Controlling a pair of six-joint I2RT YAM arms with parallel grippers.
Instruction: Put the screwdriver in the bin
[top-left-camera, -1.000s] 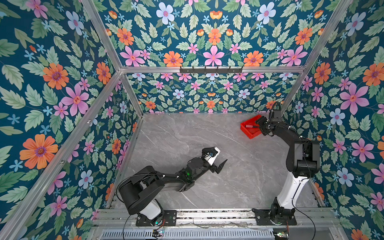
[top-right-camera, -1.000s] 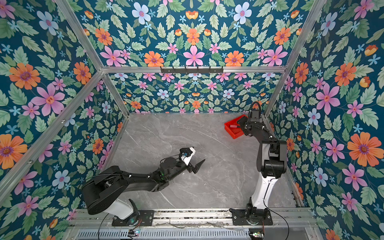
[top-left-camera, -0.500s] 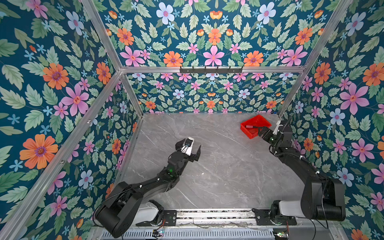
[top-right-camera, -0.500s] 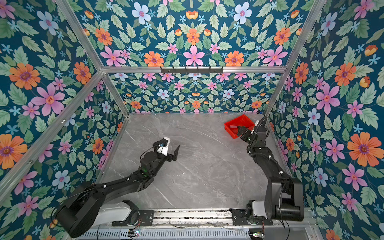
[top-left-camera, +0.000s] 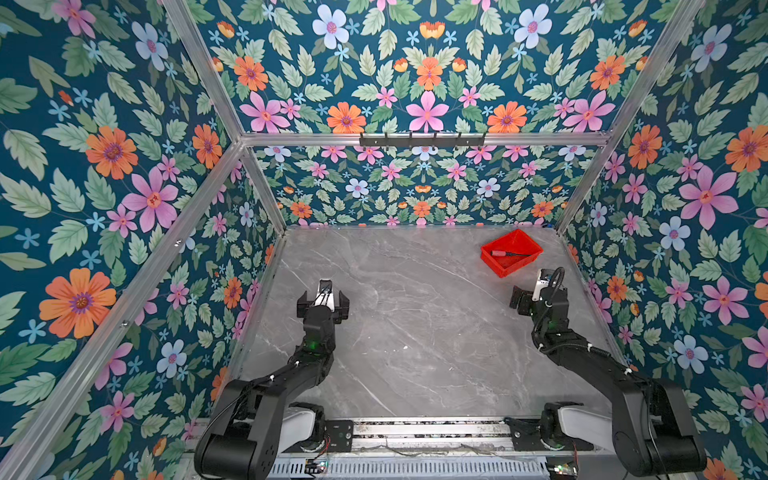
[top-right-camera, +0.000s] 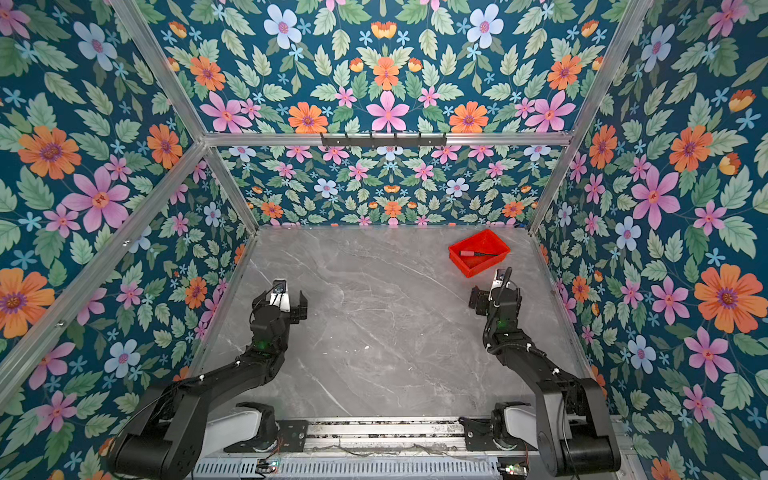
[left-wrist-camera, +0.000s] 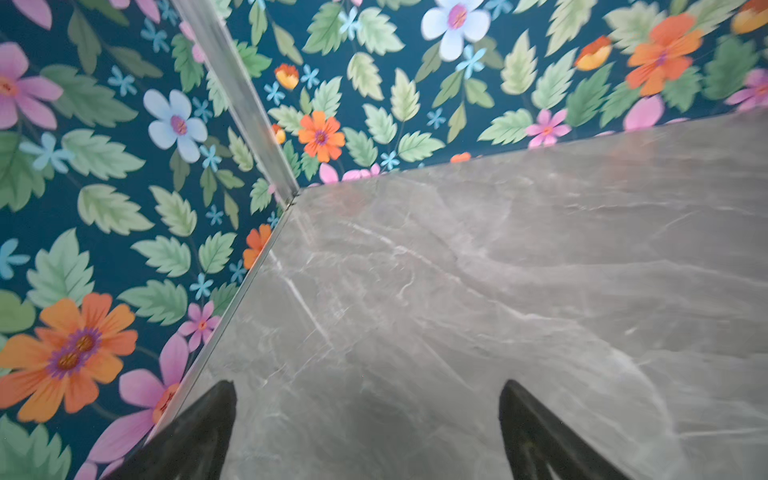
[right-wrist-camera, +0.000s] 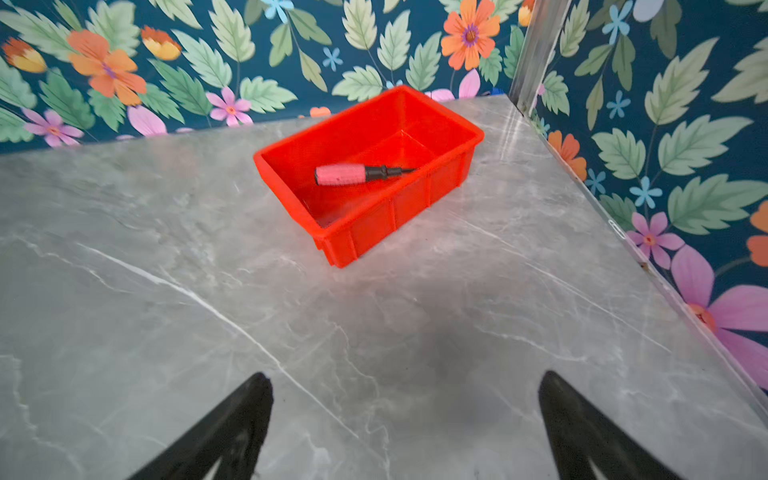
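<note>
A lab robot cell: floral-papered walls (top-left-camera: 424, 183) on aluminium framing (top-left-camera: 291, 139), marble-look worktop (top-left-camera: 415, 332), left arm (top-left-camera: 291, 374) and right arm (top-left-camera: 582, 353) bolted to a base rail (top-left-camera: 428, 432).

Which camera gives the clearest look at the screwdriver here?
The right wrist view: the screwdriver lies large and sharp inside the bin, pink handle, black collar and shaft all distinct. In both top views it is only a small sliver in the bin. The left wrist view does not show it.
</note>
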